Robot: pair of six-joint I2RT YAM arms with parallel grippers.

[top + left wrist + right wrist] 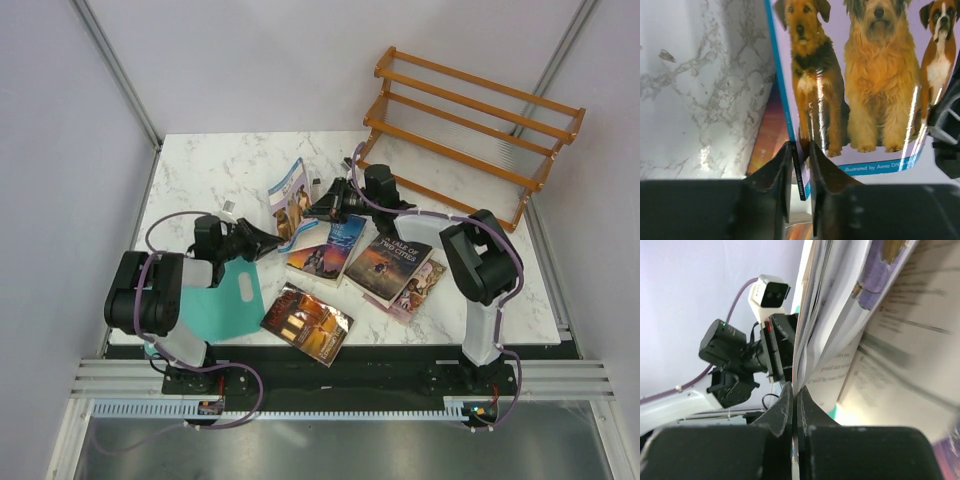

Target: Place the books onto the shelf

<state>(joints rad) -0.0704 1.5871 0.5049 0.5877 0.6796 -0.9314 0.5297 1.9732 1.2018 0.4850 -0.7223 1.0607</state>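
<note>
Top external view: the dog book, light blue with brown dogs on its cover, stands on edge above the marble table. It is near the table's middle and well apart from the shelf, which sits at the far right corner. The left gripper meets the book from the near left and the right gripper from the right. Four other books lie flat on the table, nearer the arm bases. Jane Eyre is blue, with A Tale of Two Cities just to its right. The pink-purple book lies partly under that one, and the red-brown book lies closest to the bases. A teal sheet lies flat by the left arm.

Left wrist view: the left gripper is closed on the dog book at its lower spine corner. Its dark fingers sit one against each face, the thin edge pinched between them. The cover faces the camera with the dogs upright.

Right wrist view: the right gripper has its fingers drawn almost together, clamped on a thin leaf of the dog book. Whether that leaf is cover or page cannot be told. The other pages fan open to the right, their print blurred.
</note>
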